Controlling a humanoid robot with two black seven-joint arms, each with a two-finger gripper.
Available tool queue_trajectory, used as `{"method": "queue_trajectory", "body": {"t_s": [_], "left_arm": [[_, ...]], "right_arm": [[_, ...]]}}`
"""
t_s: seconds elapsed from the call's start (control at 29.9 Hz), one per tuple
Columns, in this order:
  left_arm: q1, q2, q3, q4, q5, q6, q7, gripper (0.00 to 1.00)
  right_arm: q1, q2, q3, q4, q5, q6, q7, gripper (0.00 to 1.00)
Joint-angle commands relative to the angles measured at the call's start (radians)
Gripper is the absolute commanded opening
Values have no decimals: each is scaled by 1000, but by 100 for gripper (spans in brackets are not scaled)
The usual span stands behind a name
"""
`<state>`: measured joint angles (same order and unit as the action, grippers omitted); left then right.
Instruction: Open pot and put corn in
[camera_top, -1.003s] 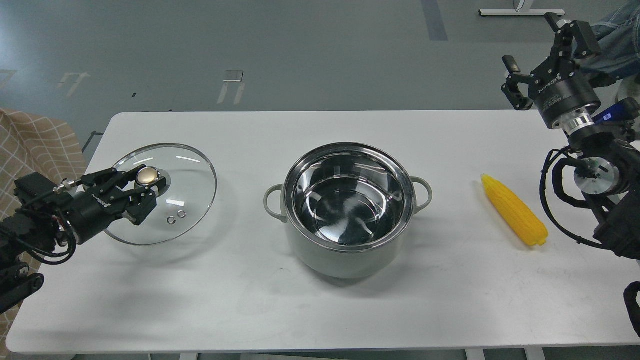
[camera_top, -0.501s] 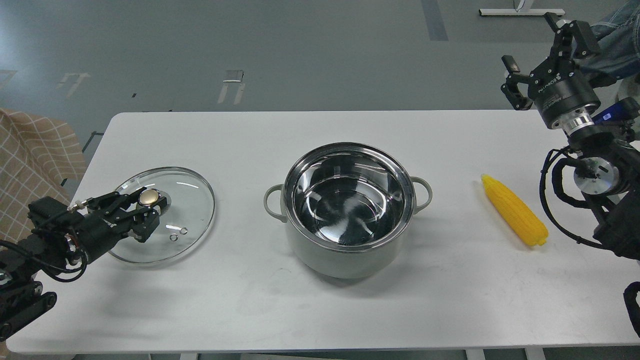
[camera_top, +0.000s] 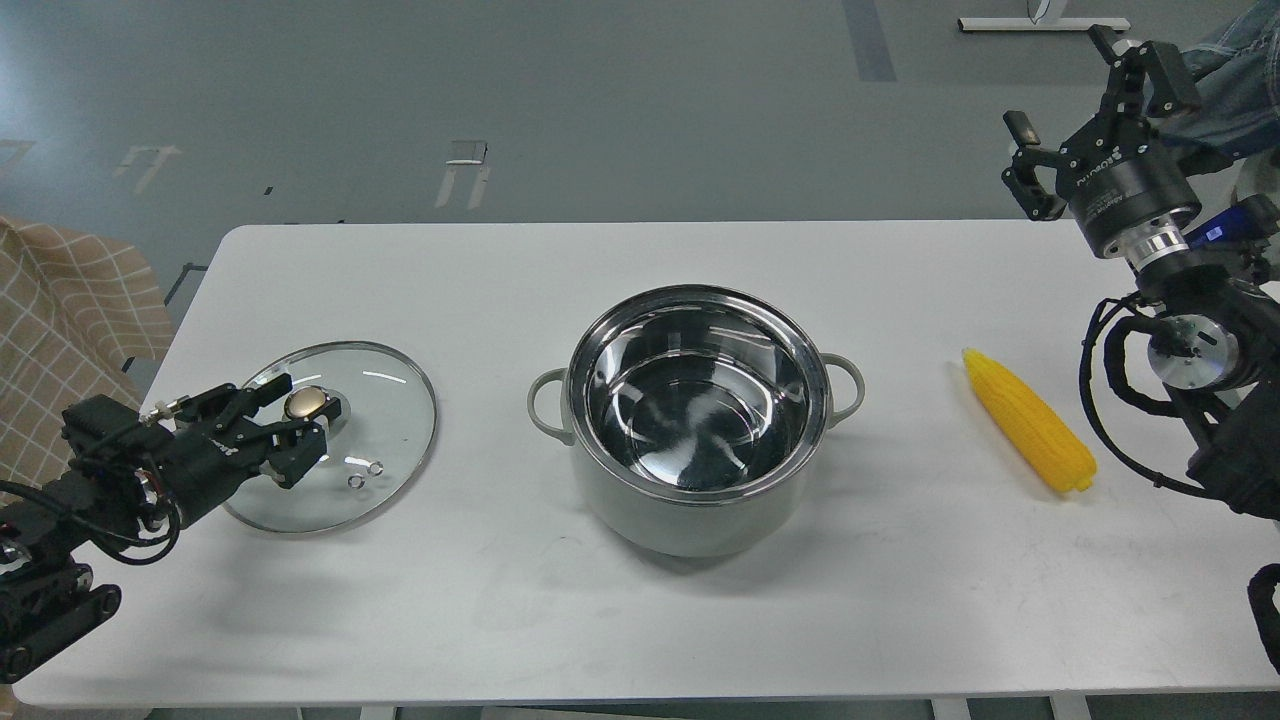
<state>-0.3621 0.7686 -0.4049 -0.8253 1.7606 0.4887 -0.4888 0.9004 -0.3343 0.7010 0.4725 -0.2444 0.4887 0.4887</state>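
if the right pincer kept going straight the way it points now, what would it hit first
Probably nothing on the table: the right pincer points up and away past the table's far edge, toward bare floor. Depth is unclear, though.

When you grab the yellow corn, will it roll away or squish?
The corn looks round and tapered, so it may roll in a curve if nudged. Its bumpy kernel rows probably aid grip. It looks stiff and light, though softness can't be judged.

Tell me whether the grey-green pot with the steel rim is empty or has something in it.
Empty. The grey-green steel-rimmed pot shows only its bare shiny interior, and the yellow corn cob lies on the white table to its right.
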Motion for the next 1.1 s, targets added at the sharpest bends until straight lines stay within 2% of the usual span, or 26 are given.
{"method": "queue_trajectory", "body": {"t_s": [0.0, 0.17, 0.2, 0.27, 0.3, 0.37, 0.43, 0.47, 0.5, 0.57, 0.63, 0.7, 0.8, 0.84, 0.9, 0.97, 1.07], "left_arm": [[-4, 12, -14, -15, -30, 0, 0, 73], [-43, 81, -23, -164, -261, 0, 0, 76], [-72, 124, -23, -229, -348, 0, 0, 76], [-129, 169, -28, -316, -459, -63, 0, 76], [-176, 193, -31, -351, -539, -137, 0, 76], [-224, 208, -41, -370, -624, -203, 0, 76], [-322, 205, -74, -367, -787, -353, 0, 77], [-345, 204, -81, -364, -828, -399, 0, 77], [-388, 198, -98, -361, -919, -494, 0, 77], [-422, 193, -124, -357, -1018, -583, 0, 78], [-457, 172, -176, -319, -1192, -709, 0, 80], [-478, 117, -219, -289, -1288, -772, 0, 81], [-504, 20, -280, -250, -1358, -806, 1, 85], [-506, -24, -311, -229, -1366, -808, 27, 88], [-506, -75, -350, -212, -1366, -806, 44, 90], [-506, -104, -368, -204, -1366, -808, 52, 90], [-506, -147, -371, -173, -1365, -809, 68, 92]], "right_arm": [[0, -2, 0, 0, 0, 0, 0, 100], [0, -3, 0, 0, 0, 0, 0, 100], [2, -5, 0, 0, 0, 0, 0, 100], [3, -8, 0, -2, -1, 0, 0, 100], [8, -11, 0, -2, -6, 0, 0, 100], [11, -12, 0, -3, -12, 0, 0, 100], [20, -28, -3, -2, -16, 0, 0, 100], [23, -37, -5, -2, -16, 0, 0, 100], [31, -52, -8, 0, -18, 0, 0, 100], [41, -69, -9, 0, -24, 0, 0, 100], [70, -103, -58, 6, -93, 0, 0, 100], [101, -139, -131, 15, -201, 0, 0, 100], [141, -185, -231, 41, -365, 0, 0, 100], [156, -218, -267, 60, -438, 0, 0, 100], [163, -271, -313, 93, -527, 0, 0, 100], [166, -307, -348, 126, -602, -2, 0, 100], [176, -391, -417, 227, -835, -45, 0, 100]]}}
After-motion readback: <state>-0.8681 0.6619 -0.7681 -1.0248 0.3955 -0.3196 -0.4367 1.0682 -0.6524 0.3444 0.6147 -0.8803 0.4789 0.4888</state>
